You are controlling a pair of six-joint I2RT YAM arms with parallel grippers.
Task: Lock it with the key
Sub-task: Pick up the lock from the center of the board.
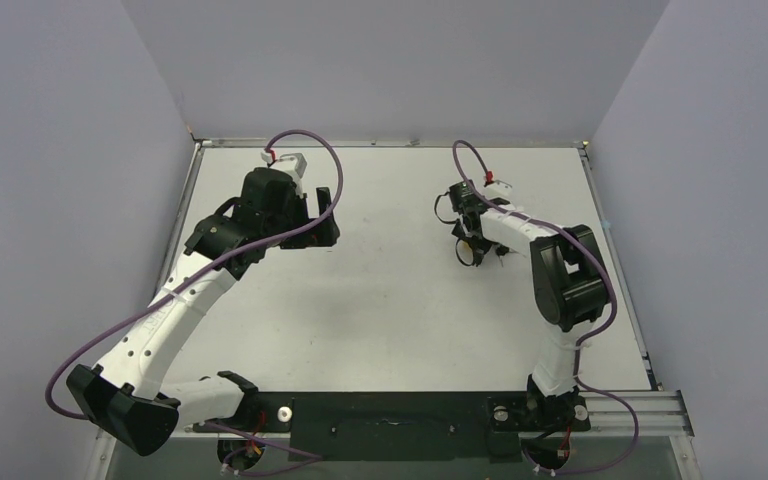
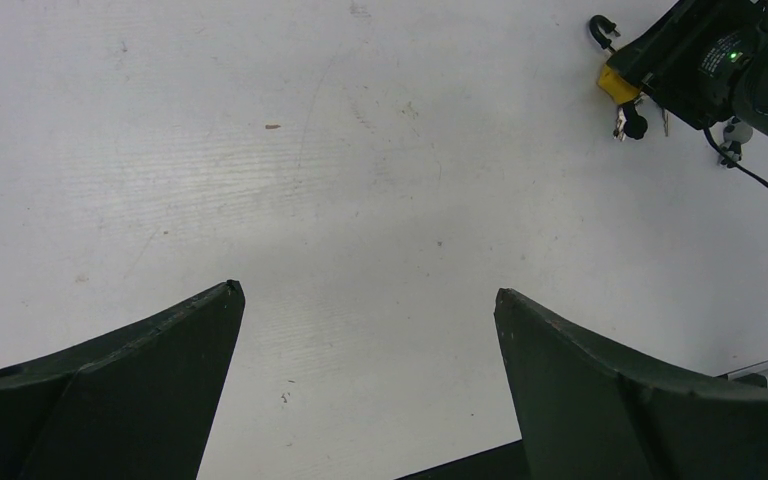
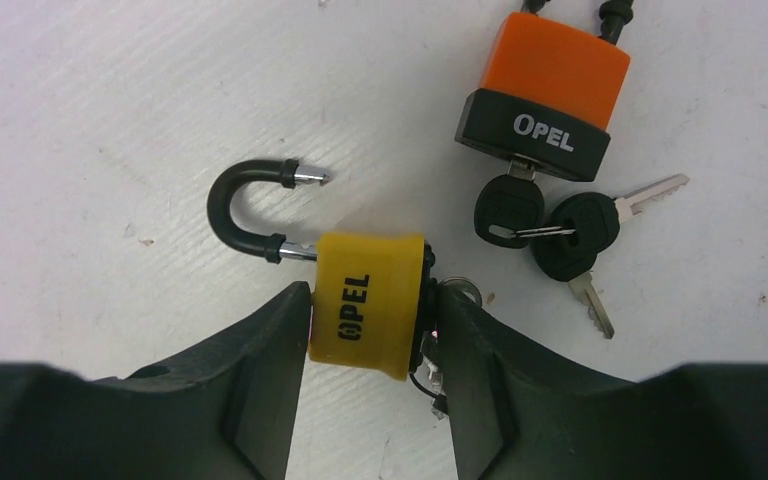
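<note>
Yellow padlock (image 3: pixel 370 300), mid-frame in right wrist view, pinched by right gripper (image 3: pixel 368 318); shackle (image 3: pixel 245 210) swung open, so not locked yet. Left gripper (image 2: pixel 368 290) spread wide, empty. Closing and locking remain.

The left arm (image 1: pixel 175 310) stretches from its near base toward the far left. The left gripper (image 2: pixel 365 295) hangs with its 2 fingers spread wide. The right arm (image 1: pixel 560 285) bends at the elbow and reaches left. The right gripper (image 3: pixel 370 300) points down, its 2 fingers pressed against the yellow padlock (image 3: pixel 370 265).
</note>
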